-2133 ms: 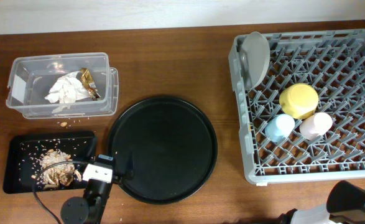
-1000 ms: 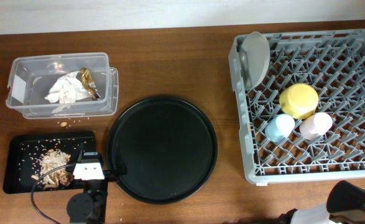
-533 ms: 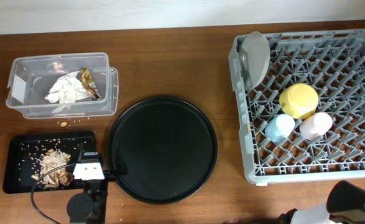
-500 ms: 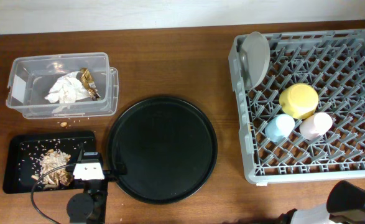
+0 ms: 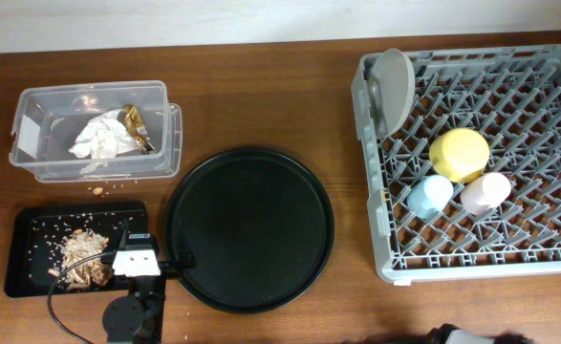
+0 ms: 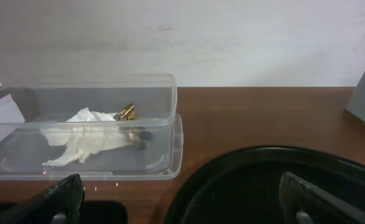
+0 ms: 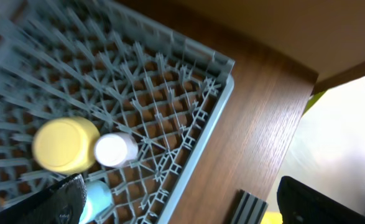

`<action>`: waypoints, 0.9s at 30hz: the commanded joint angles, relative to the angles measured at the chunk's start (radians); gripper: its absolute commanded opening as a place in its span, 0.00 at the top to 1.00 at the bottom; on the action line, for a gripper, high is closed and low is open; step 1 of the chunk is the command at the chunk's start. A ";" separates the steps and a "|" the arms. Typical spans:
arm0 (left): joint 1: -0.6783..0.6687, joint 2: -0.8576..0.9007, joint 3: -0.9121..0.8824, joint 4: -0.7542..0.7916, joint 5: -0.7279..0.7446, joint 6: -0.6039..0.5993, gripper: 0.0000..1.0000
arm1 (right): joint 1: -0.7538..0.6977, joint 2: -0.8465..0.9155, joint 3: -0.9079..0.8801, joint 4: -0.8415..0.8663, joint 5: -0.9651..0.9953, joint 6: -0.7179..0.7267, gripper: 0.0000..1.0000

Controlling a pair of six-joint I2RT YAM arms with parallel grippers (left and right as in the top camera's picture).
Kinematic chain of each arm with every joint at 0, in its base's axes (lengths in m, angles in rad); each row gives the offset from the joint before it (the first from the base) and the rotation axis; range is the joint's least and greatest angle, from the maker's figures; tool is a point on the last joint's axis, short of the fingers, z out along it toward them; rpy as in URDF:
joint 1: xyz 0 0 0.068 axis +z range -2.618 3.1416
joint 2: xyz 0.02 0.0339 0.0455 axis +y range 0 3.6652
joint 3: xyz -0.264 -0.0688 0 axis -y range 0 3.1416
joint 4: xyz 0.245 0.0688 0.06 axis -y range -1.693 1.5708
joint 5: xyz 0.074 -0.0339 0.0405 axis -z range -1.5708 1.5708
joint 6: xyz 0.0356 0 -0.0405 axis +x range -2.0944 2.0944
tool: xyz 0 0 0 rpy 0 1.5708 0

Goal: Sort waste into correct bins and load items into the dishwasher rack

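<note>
The right arm is almost wholly cut off in the overhead view: only a pale sliver shows at the bottom edge. Its wrist view is tilted and blurred, looking down on a corner of the dishwasher rack (image 5: 371,182), whose right side runs out of the overhead frame. There the right gripper (image 7: 179,186) has its jaws spread wide with nothing between them, and 1 finger hides part of the light-blue cup (image 5: 430,194).

In the rack, the yellow bowl (image 5: 459,154) sits upside down, with the blue cup and the pink cup (image 5: 486,192) just in front of it. The grey plate (image 5: 393,88) stands on edge at the rack's back left corner.

The left arm crouches low at the desk's (image 5: 261,96) front edge and covers the right end of the shallow black tray (image 5: 27,272), which holds the food scraps (image 5: 81,256). The left gripper (image 6: 181,185) points toward the back wall, jaws wide apart and empty, straddling that tray and the round black tray (image 5: 249,227). Beyond it, the clear tub (image 5: 32,129) holds the napkins (image 5: 103,137) and the gold wrapper (image 5: 135,126).
</note>
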 commanded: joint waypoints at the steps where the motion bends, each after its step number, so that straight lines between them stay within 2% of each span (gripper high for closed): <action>1: 0.004 -0.006 -0.003 -0.002 -0.014 0.000 0.01 | 0.047 -0.133 0.005 -0.003 0.011 0.011 0.01; 7: 0.004 -0.006 -0.003 -0.002 -0.014 0.000 0.01 | 0.268 -0.340 0.005 -0.002 0.013 0.006 0.01; 13: 0.004 -0.006 -0.003 -0.002 -0.014 0.000 0.01 | 0.326 -0.496 -0.010 0.018 -0.071 0.008 0.01; 16: 0.004 -0.006 -0.003 -0.002 -0.014 0.000 0.01 | 0.339 -0.576 -0.109 0.075 -0.071 0.008 0.01; 20: 0.004 -0.006 -0.003 -0.002 -0.014 0.000 0.01 | 0.419 -0.729 -0.389 0.241 -0.121 0.008 0.01; 27: 0.004 -0.006 -0.003 -0.002 -0.014 0.000 0.01 | 0.496 -1.093 -1.101 0.740 -0.295 -0.004 0.01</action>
